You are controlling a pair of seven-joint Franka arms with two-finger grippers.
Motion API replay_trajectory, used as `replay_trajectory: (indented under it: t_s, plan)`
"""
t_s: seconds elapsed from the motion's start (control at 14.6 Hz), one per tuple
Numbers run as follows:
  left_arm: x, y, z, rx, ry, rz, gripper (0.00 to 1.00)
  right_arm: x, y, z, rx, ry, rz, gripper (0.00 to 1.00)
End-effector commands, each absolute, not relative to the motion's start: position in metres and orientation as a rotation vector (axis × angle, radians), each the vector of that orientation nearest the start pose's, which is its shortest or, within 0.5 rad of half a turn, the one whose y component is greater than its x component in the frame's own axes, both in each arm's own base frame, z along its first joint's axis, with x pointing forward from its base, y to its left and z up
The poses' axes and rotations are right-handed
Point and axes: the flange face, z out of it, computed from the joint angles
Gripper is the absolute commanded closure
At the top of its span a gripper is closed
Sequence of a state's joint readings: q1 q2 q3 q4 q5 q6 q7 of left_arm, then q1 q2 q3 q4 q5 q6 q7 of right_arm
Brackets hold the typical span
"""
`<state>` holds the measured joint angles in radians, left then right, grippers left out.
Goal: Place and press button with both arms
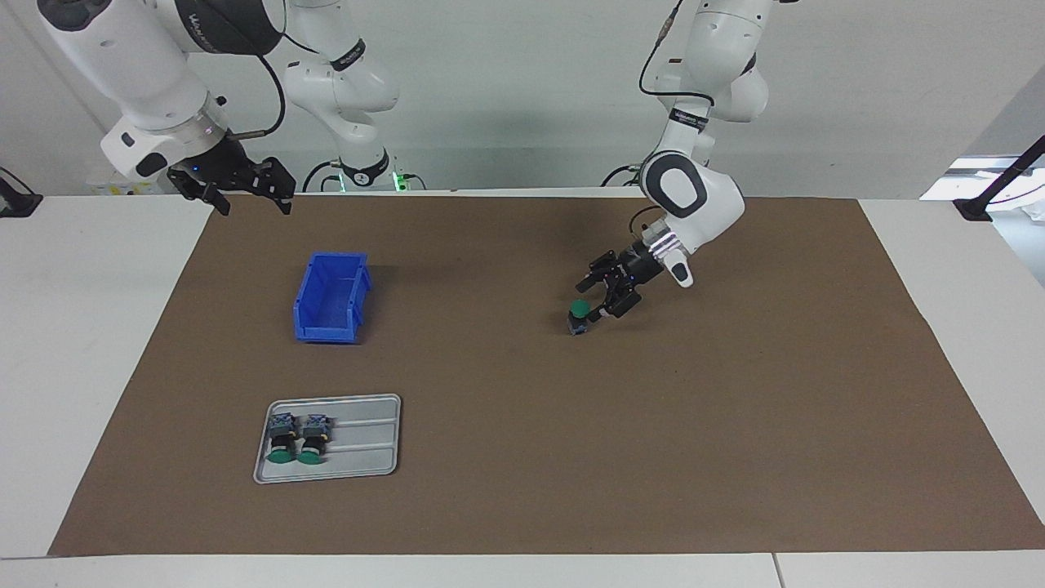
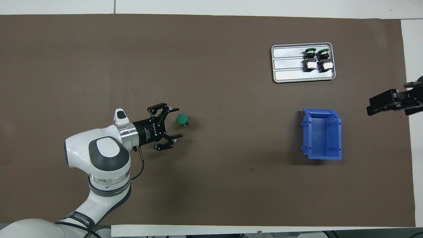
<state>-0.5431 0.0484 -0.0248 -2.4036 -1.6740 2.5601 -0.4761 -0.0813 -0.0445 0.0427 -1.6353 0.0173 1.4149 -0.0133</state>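
The button (image 1: 579, 314) stands upright on the brown mat with its green cap up, about mid-table toward the left arm's end; it also shows in the overhead view (image 2: 182, 119). My left gripper (image 1: 598, 300) is open and empty, tilted down just beside the button, with its fingertips (image 2: 176, 109) short of it and not touching; it shows from above too (image 2: 177, 122). My right gripper (image 1: 251, 202) is open and empty and waits in the air over the table's edge at the right arm's end, also seen from overhead (image 2: 388, 100).
A blue open bin (image 1: 331, 298) (image 2: 322, 134) sits toward the right arm's end. A grey metal tray (image 1: 367, 467) (image 2: 287, 78), farther from the robots than the bin, holds two more green-capped buttons (image 1: 295, 441) (image 2: 316, 59) lying on their sides.
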Motion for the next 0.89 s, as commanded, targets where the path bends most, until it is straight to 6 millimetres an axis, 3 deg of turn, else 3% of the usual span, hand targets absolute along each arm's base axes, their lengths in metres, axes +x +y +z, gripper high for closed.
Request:
replay_trajectory:
  t_s: [0.0, 0.34, 0.62, 0.69, 0.75, 0.82]
  plan:
    - [0.415, -0.243, 0.311, 1.822, 1.402, -0.405, 0.0, 0.514, -0.017, 0.606, -3.104, -0.002, 0.273, 0.01]
    - [0.428, -0.237, 0.327, 2.025, 1.252, -0.276, 0.0, 0.514, -0.017, 0.606, -3.104, -0.004, 0.273, 0.01]
    - [0.429, -0.232, 0.332, 2.012, 1.252, -0.282, 0.01, 0.514, -0.017, 0.606, -3.104, -0.002, 0.273, 0.01]
    - [0.429, -0.232, 0.334, 2.008, 1.248, -0.281, 0.13, 0.514, -0.016, 0.606, -3.105, -0.004, 0.273, 0.01]
    - [0.429, -0.234, 0.335, 2.009, 1.238, -0.293, 0.31, 0.514, -0.016, 0.606, -3.105, -0.004, 0.273, 0.01]
    - [0.43, -0.234, 0.335, 2.029, 1.225, -0.287, 0.33, 0.514, -0.016, 0.606, -3.104, -0.006, 0.273, 0.01]
